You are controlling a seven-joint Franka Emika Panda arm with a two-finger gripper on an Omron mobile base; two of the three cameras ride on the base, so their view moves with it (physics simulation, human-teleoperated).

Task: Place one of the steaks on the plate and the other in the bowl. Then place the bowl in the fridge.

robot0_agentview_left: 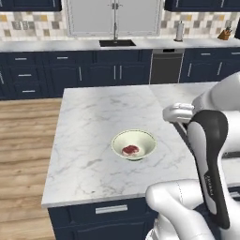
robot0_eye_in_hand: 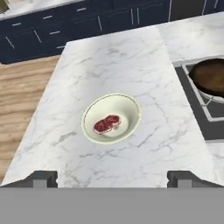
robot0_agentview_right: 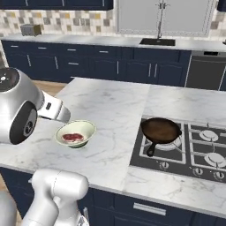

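gripper (robot0_eye_in_hand: pixel 112 178): jaws spread wide, holding nothing | bowl (robot0_eye_in_hand: pixel 112 118): on the island counter (robot0_eye_in_hand: pixel 131 65), below and ahead of the fingertips, centred between them | steak (robot0_eye_in_hand: pixel 106 124): inside the bowl (oblong, with a long axis) | next: likely straight descent to rim

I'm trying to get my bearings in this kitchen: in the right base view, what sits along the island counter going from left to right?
Bowl with a steak inside it → bare marble counter → black skillet on the stove → the other stove burners.
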